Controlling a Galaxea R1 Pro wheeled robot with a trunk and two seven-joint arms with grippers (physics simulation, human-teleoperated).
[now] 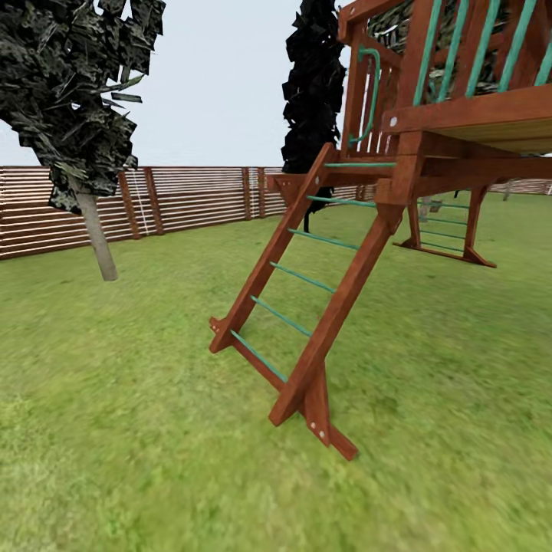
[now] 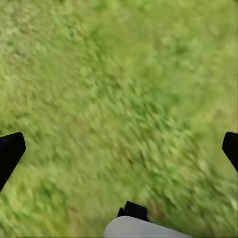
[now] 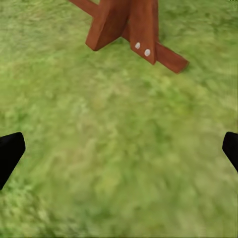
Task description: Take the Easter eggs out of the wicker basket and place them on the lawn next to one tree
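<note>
Head view: a reddish-brown wooden playset [image 1: 429,138] stands on the mottled green lawn [image 1: 115,399], its slanted ladder [image 1: 303,299] strung with thin teal rungs; a slatted fence [image 1: 176,201] and a thin-trunked dark tree [image 1: 92,222] lie behind. The left pincer [image 2: 119,148] and right pincer [image 3: 119,148] both gape wide over grass, black fingertips [image 3: 10,153] empty, near the ladder's bolted foot [image 3: 144,34].

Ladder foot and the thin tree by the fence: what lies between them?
In the head view, bare lawn separates the playset ladder's foot from the thin-trunked tree; nothing stands on that stretch.
</note>
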